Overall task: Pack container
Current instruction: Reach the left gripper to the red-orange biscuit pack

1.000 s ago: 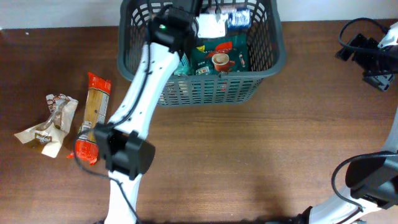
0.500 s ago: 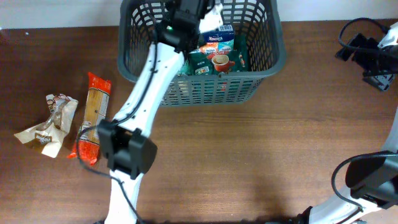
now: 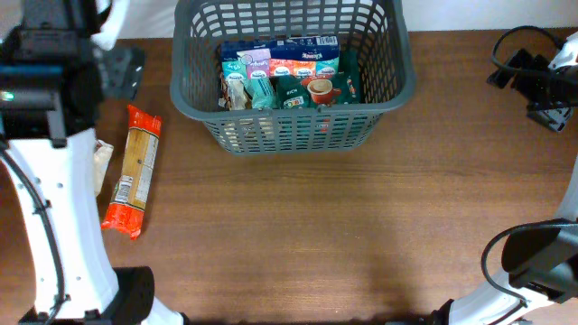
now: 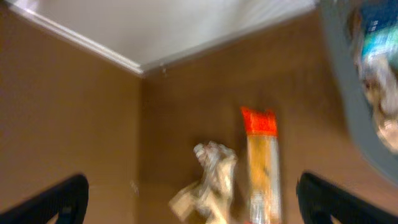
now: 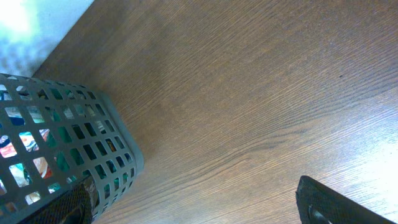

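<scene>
Two items short of done, judging overhead: found the container (image 3: 298, 134) far back on the worktop (image 3: 361, 226), partly filled; spotted an orange packet (image 3: 131, 171) outside. Left wrist: saw a crumpled wrapper (image 4: 208, 180) beside it, left end effector (image 4: 199, 202) spread, empty. Right wrist: saw right end effector (image 5: 199, 205) spread, empty.

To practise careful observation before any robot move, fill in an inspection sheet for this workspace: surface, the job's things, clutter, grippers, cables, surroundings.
Surface: brown wooden table, grain visible.
Job's things: dark grey basket at the far edge, holding a blue box and several packets. A long orange-ended packet and a crumpled packet lie on the table to its left.
Clutter: nothing seen.
Grippers: left gripper open, empty, above the two loose packets. Right gripper open, empty, near a basket corner.
Cables: black cables at the right edge.
Surroundings: white wall behind the table.
</scene>
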`<action>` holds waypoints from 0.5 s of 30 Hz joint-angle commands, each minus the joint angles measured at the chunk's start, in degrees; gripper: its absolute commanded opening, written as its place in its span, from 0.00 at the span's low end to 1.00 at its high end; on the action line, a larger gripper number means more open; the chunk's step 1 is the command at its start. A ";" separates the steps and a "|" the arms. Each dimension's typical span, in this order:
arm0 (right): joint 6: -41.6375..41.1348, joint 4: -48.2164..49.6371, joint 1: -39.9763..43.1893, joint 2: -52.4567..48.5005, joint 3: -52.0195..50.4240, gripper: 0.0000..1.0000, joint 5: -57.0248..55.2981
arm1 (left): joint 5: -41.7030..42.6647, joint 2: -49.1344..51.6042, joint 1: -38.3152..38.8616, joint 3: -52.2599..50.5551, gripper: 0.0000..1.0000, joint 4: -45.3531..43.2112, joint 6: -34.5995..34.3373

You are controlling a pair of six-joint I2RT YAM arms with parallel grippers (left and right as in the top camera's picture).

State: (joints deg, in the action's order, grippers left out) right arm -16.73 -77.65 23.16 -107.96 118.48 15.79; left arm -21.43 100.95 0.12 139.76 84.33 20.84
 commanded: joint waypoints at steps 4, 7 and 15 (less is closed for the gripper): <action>-0.24 0.07 0.07 0.59 -0.31 0.99 0.26 | 12.74 7.48 -10.05 -6.12 0.99 3.65 -11.17; -0.24 0.07 0.07 0.59 -0.31 0.99 0.28 | 12.90 12.22 -13.49 -12.81 0.99 1.03 -9.86; -0.24 0.04 0.07 0.59 -0.31 0.99 0.28 | 12.66 24.39 -15.02 -22.60 1.00 -4.79 -4.11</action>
State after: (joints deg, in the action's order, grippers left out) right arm -16.71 -77.65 23.16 -107.96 118.48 15.81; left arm -10.00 121.40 -14.72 119.44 80.44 13.69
